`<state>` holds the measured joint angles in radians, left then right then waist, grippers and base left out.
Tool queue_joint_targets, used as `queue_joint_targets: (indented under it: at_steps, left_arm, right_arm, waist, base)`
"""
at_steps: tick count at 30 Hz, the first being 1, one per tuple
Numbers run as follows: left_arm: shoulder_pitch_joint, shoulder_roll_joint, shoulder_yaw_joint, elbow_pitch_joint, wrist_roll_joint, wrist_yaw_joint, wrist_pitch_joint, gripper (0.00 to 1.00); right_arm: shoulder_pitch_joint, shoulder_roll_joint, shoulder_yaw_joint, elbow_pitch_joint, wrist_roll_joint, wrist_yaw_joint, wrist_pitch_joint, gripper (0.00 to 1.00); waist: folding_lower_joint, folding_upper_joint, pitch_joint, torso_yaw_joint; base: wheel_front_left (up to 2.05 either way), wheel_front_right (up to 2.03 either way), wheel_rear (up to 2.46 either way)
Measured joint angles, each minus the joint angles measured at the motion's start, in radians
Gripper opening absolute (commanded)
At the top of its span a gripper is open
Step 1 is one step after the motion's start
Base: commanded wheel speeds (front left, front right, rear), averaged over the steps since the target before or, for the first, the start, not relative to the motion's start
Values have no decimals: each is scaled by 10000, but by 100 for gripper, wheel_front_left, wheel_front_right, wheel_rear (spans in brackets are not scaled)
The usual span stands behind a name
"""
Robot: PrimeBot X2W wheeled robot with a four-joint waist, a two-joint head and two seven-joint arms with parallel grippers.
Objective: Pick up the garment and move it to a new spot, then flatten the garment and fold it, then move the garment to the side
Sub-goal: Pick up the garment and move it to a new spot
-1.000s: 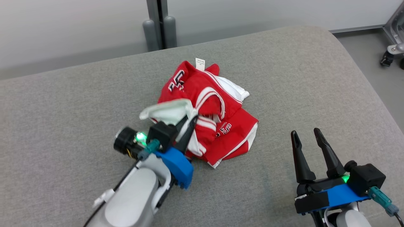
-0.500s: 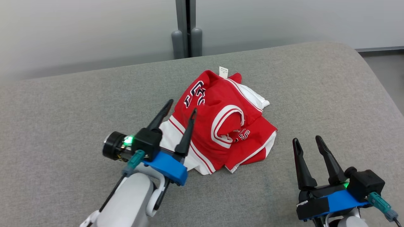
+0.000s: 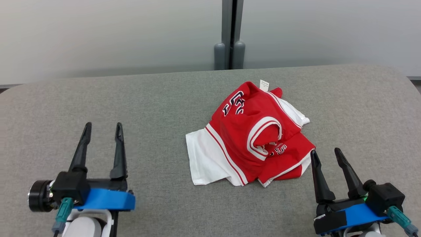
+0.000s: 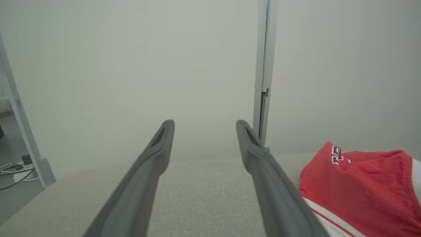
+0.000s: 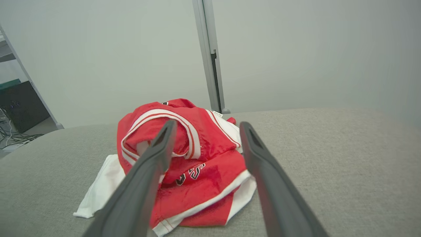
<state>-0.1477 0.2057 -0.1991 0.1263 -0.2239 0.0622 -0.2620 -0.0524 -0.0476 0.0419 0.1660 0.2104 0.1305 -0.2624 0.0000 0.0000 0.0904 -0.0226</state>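
The garment (image 3: 253, 138) is a red and white jersey with dark lettering, lying crumpled in a heap right of the middle of the grey padded surface (image 3: 148, 108). My left gripper (image 3: 102, 126) stands open at the lower left, well apart from the cloth, nothing between its fingers. In the left wrist view the garment (image 4: 361, 187) lies off to the right of the open left gripper (image 4: 204, 126). At the lower right my right gripper (image 3: 325, 153) is open too, its tips just short of the heap's near edge. The right wrist view has the garment (image 5: 197, 168) straight beyond the right gripper (image 5: 207, 126).
A grey post (image 3: 230, 33) with two rounded feet stands behind the surface against a pale wall. The surface's rounded right end (image 3: 408, 89) drops off near the frame edge. Bare grey padding stretches to the left of the heap.
My left gripper opened, let go of the garment's white edge and drew back to the lower left. The cloth settled into a heap. The camera turned, shifting the whole scene rightward.
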Motion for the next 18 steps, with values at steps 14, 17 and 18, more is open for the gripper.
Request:
queue_joint_targets:
  at_steps: [14,17,18]
  left_arm:
    - [1730,-690,1281,-337,1064,-502,0,100]
    - [1822,-846,1444,-305,1135,-637,0,100]
    - [1827,-861,1503,-297,1183,-702,0,100]
  right_arm:
    - [501,2,-165,96,-104,0,-2,100]
    - [571,2,-180,113,-107,0,-2,100]
    - [571,0,-186,115,-113,0,-2,100]
  waist:
    - [0,-1,-425,352]
    - [0,0,-444,341]
    - [0,0,-453,336]
  base:
    - [0,0,0]
    - [0,0,0]
    - [0,0,0]
